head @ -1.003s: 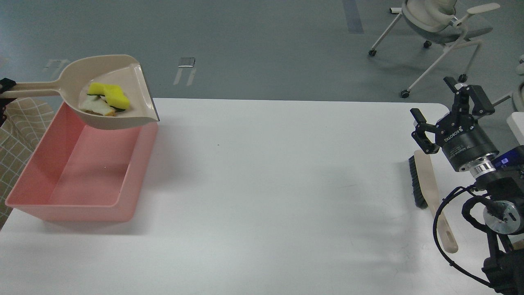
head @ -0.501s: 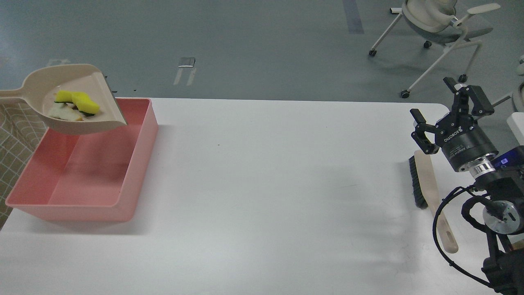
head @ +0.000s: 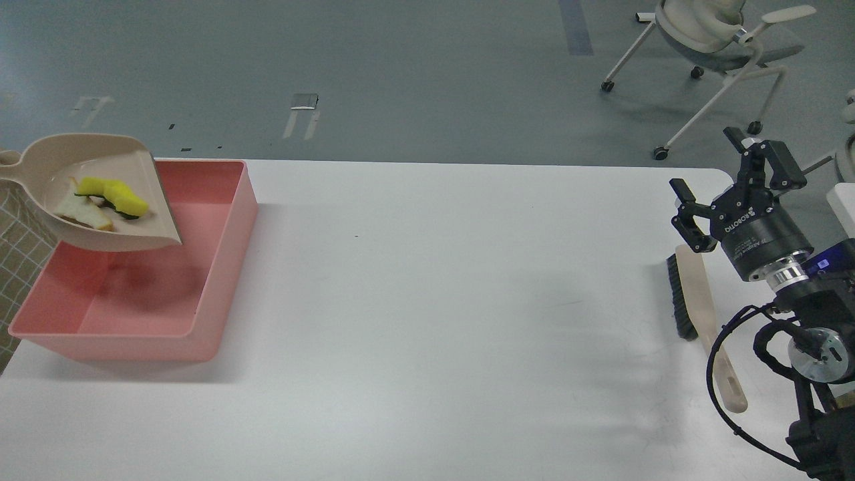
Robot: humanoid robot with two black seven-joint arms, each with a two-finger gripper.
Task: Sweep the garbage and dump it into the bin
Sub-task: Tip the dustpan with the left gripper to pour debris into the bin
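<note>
A beige dustpan (head: 133, 224) hangs over the left part of the pink bin (head: 220, 267), tilted with its lip down to the right. In it lie the garbage scraps: a bright yellow curved piece with a dark green underside (head: 117, 194) and a pale off-white wedge with a brown edge (head: 80, 212). The dustpan's handle runs off the left edge, and my left gripper is out of view. My right gripper (head: 731, 170) is open and empty at the far right, above the brush (head: 691, 294).
The brush with black bristles and a beige handle lies on the white table (head: 434, 300) near its right edge. A checked cloth (head: 20, 267) shows at the left edge. An office chair (head: 715, 47) stands on the floor beyond the table.
The dustpan has moved left and down over the bin and tilted more, and the scraps have slid toward its lip. My left gripper has left the view. The right arm has not moved.
</note>
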